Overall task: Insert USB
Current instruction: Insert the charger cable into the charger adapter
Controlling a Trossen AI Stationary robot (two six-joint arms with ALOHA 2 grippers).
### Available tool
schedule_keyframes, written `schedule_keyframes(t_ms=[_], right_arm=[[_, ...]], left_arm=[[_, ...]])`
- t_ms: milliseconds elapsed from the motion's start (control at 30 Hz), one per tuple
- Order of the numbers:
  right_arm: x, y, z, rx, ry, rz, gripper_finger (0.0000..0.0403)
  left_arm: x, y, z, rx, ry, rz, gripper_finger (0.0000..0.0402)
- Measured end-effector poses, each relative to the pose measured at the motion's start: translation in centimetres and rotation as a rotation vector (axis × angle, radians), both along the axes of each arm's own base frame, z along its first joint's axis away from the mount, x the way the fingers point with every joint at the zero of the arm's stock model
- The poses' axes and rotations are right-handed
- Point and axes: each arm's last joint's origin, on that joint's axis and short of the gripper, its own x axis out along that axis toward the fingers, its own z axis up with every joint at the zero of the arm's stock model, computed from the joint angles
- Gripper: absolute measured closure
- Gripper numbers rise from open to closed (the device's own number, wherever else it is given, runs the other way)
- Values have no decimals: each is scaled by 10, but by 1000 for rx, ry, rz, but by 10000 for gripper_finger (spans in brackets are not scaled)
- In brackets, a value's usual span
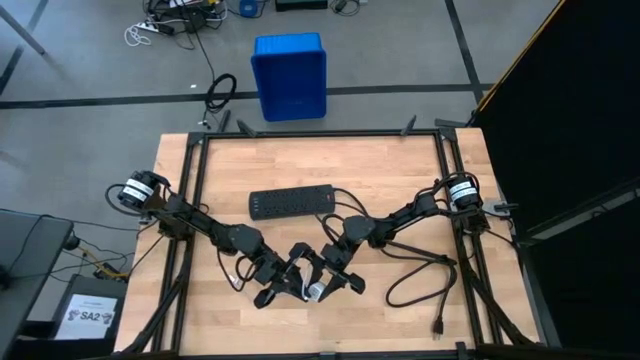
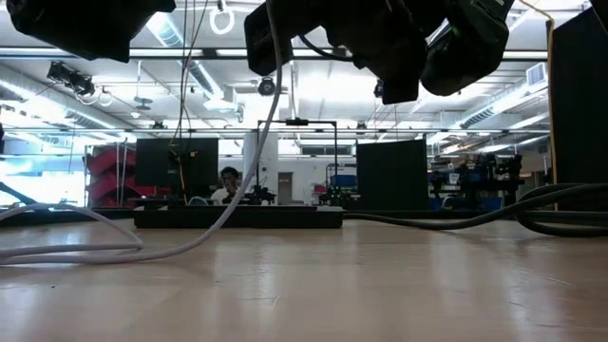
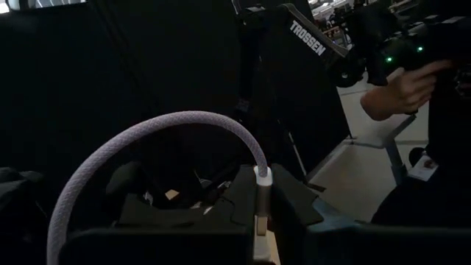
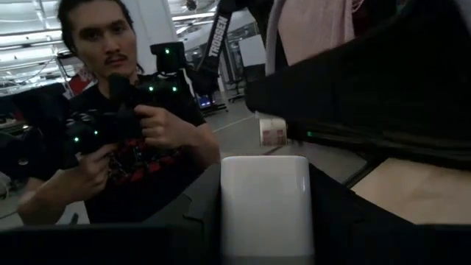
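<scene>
Left claw (image 3: 261, 239): closed on the plug of the USB (image 3: 147, 140), raised above the near-centre table (image 1: 400, 160). Right claw (image 4: 266, 246): part-open, clamping a white cube adapter (image 4: 266, 202), just beside it.

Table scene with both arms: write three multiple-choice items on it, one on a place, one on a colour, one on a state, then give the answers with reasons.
1. Where does the black power strip lie?
A. on the table's far half, behind the two claws
B. on the floor beside the bin
C. in the left claw

2. What colour is the bin on the floor beyond the table?
A. red
B. blue
C. white

3. What does the right claw hold?
A. nothing
B. the black power cord
C. a white cube adapter

Answers:
1 A, the high view shows the strip on the wood beyond both claws.
2 B, the high view shows it blue.
3 C, the right wrist view shows the white block between the dark fingers, while the left claw grips the USB plug.
</scene>
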Motion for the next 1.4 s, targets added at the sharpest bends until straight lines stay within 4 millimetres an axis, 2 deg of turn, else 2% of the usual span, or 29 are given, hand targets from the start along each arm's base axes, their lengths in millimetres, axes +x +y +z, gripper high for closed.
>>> schedule_keyframes(t_ms=[233,400,533,667,767,1000,1233,1400], right_arm=[[0,0,-3,-9,28,-5,292],[3,-7,-15,-31,173,-43,292],[3,-15,-36,-95,382,-159,292],[-2,-26,-58,-197,606,-345,292],[-7,-33,-70,-278,729,-478,292],[-9,-39,-72,-339,771,-604,291],[-12,-39,-66,-351,776,-622,182],[-14,-39,-57,-408,803,-675,165]], left_arm=[[1,3,-1,-15,20,12,399],[-11,8,0,-20,32,14,399],[-33,17,-3,-31,44,78,399],[-55,29,-10,-62,63,193,399],[-64,34,-20,-78,109,253,399],[-69,36,-31,-106,176,276,399],[-69,36,-31,-105,180,275,399],[-70,34,-31,-104,180,265,399]])
